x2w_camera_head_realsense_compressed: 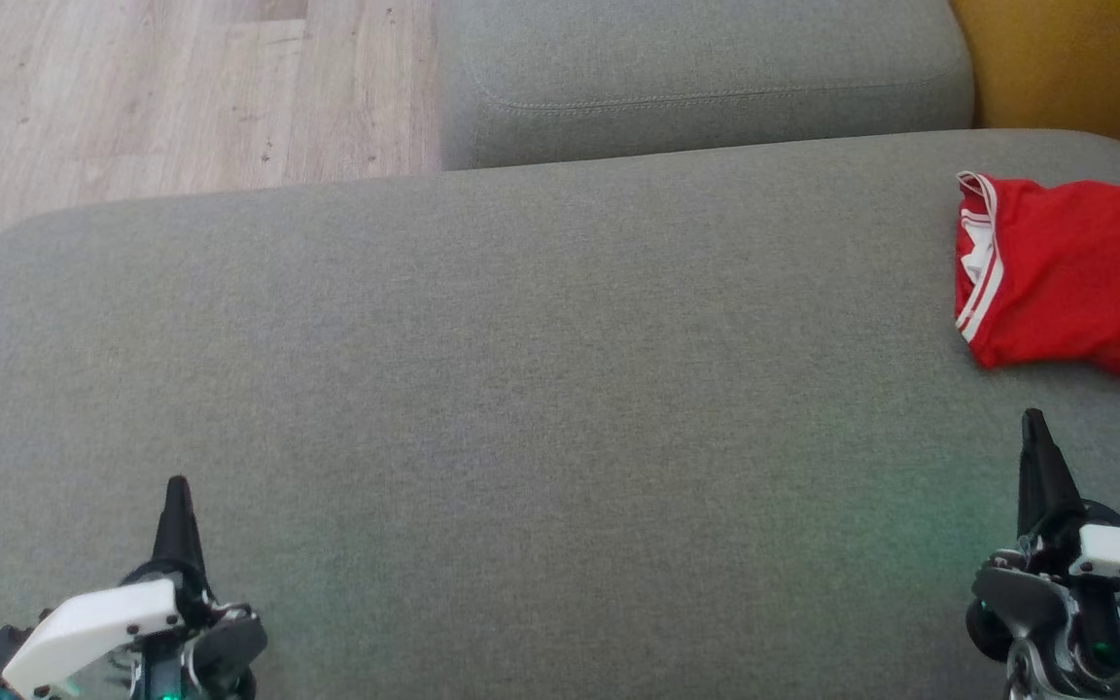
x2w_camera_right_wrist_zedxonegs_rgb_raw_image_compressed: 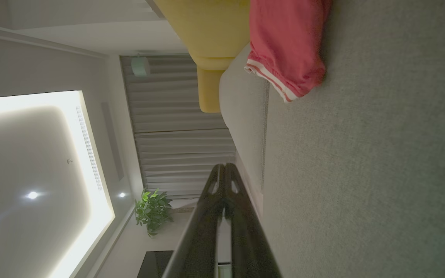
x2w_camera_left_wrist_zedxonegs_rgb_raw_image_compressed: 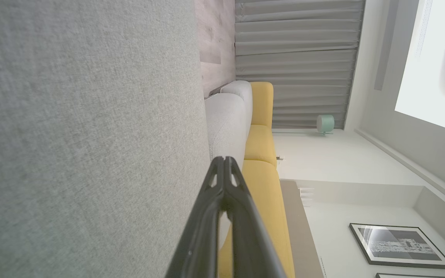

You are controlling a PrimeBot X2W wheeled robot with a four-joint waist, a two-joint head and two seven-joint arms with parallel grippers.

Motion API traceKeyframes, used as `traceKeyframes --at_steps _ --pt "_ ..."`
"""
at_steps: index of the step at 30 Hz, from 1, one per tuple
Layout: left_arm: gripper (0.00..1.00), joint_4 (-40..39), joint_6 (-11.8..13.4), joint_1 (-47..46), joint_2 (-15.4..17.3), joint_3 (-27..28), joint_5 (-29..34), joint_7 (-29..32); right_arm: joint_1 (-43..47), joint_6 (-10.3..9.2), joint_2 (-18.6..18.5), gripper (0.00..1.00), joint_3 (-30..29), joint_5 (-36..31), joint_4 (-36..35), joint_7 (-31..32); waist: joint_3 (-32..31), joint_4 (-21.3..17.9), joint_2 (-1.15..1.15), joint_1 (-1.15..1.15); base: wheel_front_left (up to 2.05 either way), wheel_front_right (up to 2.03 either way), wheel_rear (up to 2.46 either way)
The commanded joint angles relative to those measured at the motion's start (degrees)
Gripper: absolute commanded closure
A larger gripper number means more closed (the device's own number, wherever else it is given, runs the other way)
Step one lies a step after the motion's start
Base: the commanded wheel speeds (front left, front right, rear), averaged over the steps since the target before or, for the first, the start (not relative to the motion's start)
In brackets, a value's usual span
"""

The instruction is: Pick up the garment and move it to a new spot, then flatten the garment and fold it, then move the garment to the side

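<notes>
Where the grey sofa cushion [x2w_camera_head_realsense_compressed: 541, 369] ends rightward, a red jersey [x2w_camera_head_realsense_compressed: 1075, 277] lies. The left gripper [x2w_camera_head_realsense_compressed: 177, 486] and right gripper [x2w_camera_head_realsense_compressed: 1034, 420] hover over its near edge, fingers closed, empty.

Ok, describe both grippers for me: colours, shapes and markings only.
Left gripper: long dark jaws tapering to a point, with small slots near the tips, above a black base with a white angled cover and a green light. Right gripper: the same dark jaws, white cover, grey-black housing, green lights.

Left hand [x2w_camera_head_realsense_compressed: 177, 486] sitting low left, fingers pressed together, pointing up. Right hand [x2w_camera_head_realsense_compressed: 1034, 420] sitting low right, likewise closed, holding nothing.
</notes>
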Motion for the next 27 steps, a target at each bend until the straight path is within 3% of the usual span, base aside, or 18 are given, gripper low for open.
traceKeyframes --at_steps 1,27 --pt "1.00 -2.1 -0.4 -2.8 0.3 2.2 -0.3 0.2 -2.9 -0.04 -0.5 1.00 1.2 0.0 -2.1 0.3 0.0 0.0 0.00 0.00 0.00 0.00 0.00" --pt "1.00 -2.1 -0.4 -2.8 0.3 2.2 -0.3 0.2 -2.9 -0.04 -0.5 1.00 1.1 0.0 -2.1 0.3 0.0 0.0 0.00 0.00 0.00 0.00 0.00"
